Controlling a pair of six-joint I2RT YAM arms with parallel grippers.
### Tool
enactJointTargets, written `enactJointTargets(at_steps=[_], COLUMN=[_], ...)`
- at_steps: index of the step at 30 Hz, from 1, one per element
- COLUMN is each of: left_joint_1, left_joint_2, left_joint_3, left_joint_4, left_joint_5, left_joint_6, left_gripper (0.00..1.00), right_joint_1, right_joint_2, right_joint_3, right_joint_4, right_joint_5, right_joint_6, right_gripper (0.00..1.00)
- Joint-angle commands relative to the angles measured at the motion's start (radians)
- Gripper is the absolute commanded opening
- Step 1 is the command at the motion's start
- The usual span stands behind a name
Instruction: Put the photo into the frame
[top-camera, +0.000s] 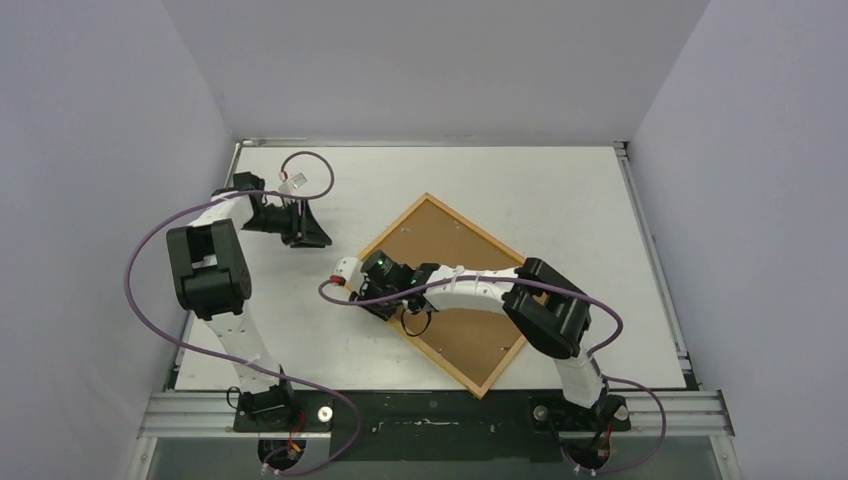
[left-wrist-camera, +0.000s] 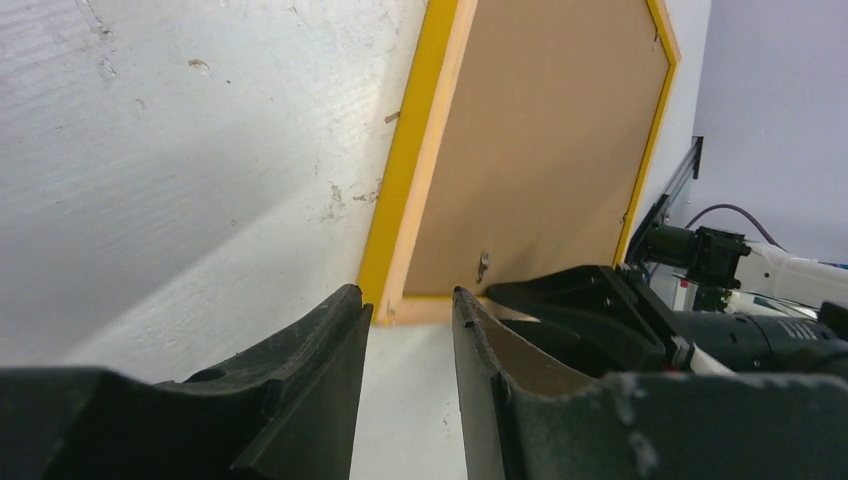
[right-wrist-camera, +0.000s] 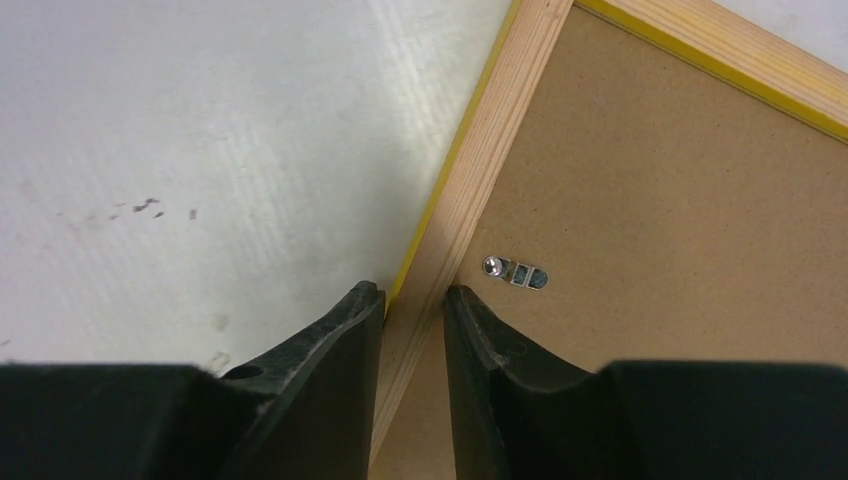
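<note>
The frame (top-camera: 470, 224) lies face down and turned like a diamond on the white table, pale wood back up, with the brown backing panel (top-camera: 440, 240) inside it. The photo is hidden or out of view. My right gripper (top-camera: 378, 298) sits at the frame's left edge. In the right wrist view its fingers (right-wrist-camera: 412, 293) are part open across the wooden rail (right-wrist-camera: 490, 150), one on the yellow outer edge and one over the backing panel (right-wrist-camera: 660, 220). My left gripper (top-camera: 310, 238) hovers left of the frame, open (left-wrist-camera: 405, 292) and empty, facing the frame's corner (left-wrist-camera: 405, 150).
A small metal turn tab (right-wrist-camera: 517, 271) holds the backing near the rail at my right gripper. Purple cables (top-camera: 310, 165) loop over the table's back left. An aluminium rail (top-camera: 450, 410) carries both arm bases at the near edge. Grey walls close in both sides.
</note>
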Motion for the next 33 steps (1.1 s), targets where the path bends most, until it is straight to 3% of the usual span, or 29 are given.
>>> enactJointTargets(at_steps=[1, 4, 10, 15, 21, 26, 33], left_joint_1=[-0.028, -0.054, -0.106, -0.154, -0.183, -0.222, -0.235], left_joint_2=[-0.035, -0.027, 0.001, 0.031, 0.075, 0.091, 0.108], left_joint_3=[-0.008, -0.027, -0.042, -0.027, -0.004, -0.011, -0.006], left_joint_4=[0.057, 0.027, -0.012, 0.014, 0.031, 0.044, 0.047], left_joint_5=[-0.033, -0.038, -0.057, -0.102, -0.147, -0.178, -0.192], left_joint_6=[0.004, 0.035, 0.098, 0.093, 0.08, 0.084, 0.082], left_gripper=[0.35, 0.35, 0.35, 0.34, 0.3, 0.27, 0.26], right_joint_1=[0.009, -0.02, -0.15, -0.259, -0.33, -0.344, -0.344], right_joint_2=[-0.072, -0.114, -0.209, -0.186, -0.104, -0.034, 0.045], right_joint_3=[0.012, 0.004, -0.062, -0.095, -0.149, -0.115, -0.05], right_joint_4=[-0.089, -0.083, 0.072, 0.253, 0.475, 0.491, 0.398], right_joint_5=[-0.062, -0.1, -0.352, -0.577, -0.745, -0.812, -0.825], right_joint_6=[-0.104, -0.06, 0.072, 0.223, 0.408, 0.432, 0.355], right_gripper=[0.33, 0.57, 0.73, 0.73, 0.54, 0.5, 0.55])
